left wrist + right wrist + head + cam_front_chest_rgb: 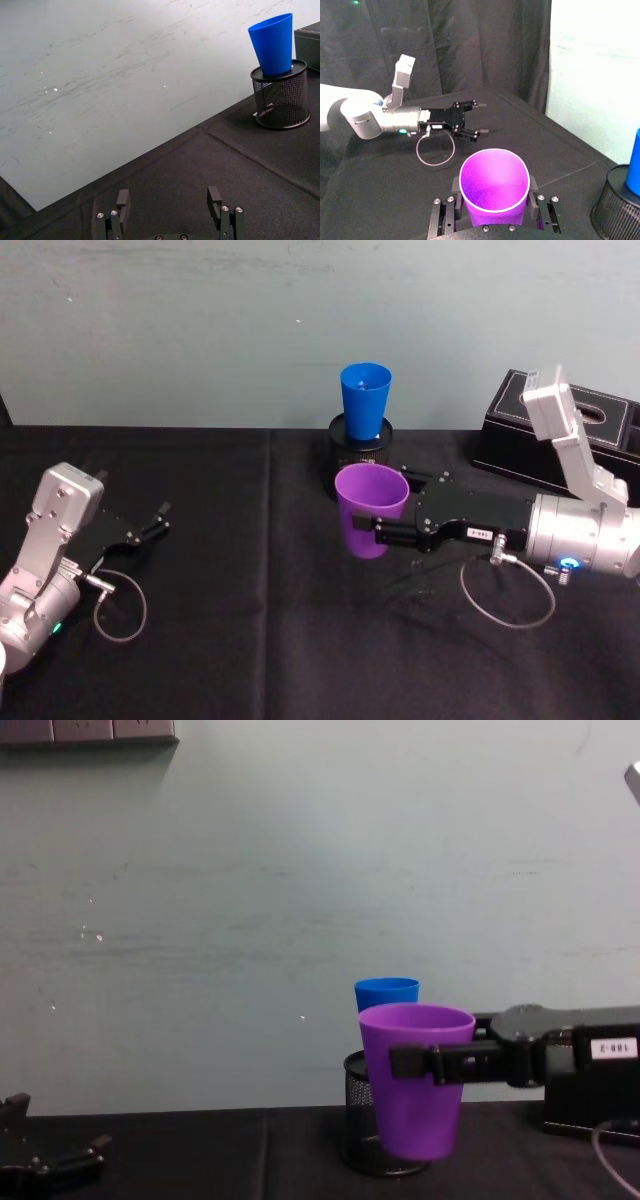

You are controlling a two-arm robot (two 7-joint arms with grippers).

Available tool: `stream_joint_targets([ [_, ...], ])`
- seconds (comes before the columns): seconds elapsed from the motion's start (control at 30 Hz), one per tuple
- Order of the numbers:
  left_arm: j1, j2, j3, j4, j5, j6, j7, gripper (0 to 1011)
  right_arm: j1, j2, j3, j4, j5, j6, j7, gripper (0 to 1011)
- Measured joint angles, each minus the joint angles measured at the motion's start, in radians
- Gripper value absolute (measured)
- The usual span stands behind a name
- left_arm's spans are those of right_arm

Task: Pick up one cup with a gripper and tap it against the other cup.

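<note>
Right gripper (385,533) is clamped on the wall of the purple cup (370,502), one finger on each side. The cup is upright, mouth up, and held off the table on the robot's side of the black mesh pen holder (385,443), apart from it.

Blue cup (365,398) stands upright on top of the pen holder, all of it above the holder's rim.

Left gripper (155,520) is parked well to the left of the holder, fingers spread, nothing between them.

Risks, as judged:
- At this height the purple cup would likely meet the mesh, not the blue wall; a lift is needed first.
- The blue cup sits loose, so a hard tap could tip it off or shift the holder.
- The smooth, tapered purple wall could slip in the clamp on impact.
</note>
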Motion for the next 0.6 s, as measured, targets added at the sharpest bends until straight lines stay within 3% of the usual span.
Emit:
stream_joint_targets([
  [0.6,0.0,0.0,0.0,0.0,0.0,0.0,0.0,1011,0.015,0.013,-0.005,-0.013,0.02,0.001,-0.015,736],
])
